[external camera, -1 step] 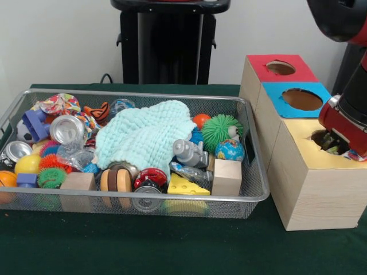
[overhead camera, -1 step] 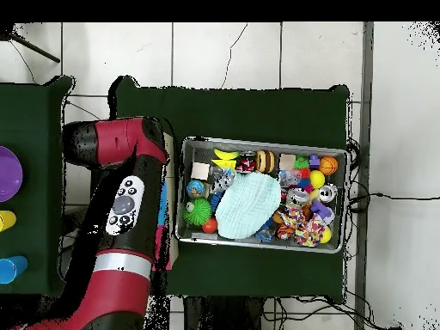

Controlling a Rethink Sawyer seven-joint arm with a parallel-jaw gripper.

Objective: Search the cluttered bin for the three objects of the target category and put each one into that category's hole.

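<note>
Arm is reaching down at the right edge of the front view, the gripper sitting at the mouth of the yellow-topped hole in the nearest wooden box; whether it is parted or closed cannot be told. Something colourful is showing beside the arm at the frame's right edge, unidentifiable. Target category unclear from here. The wire mesh bin is lying at centre-left, packed: a soft, limp mint knit cloth draping mid-pile, likely hiding items. A crushed can looks light, stiff and slippery, best pinched across its body. A spiky green ball looks squashy. A wooden block is offering flat, rigid faces.
</note>
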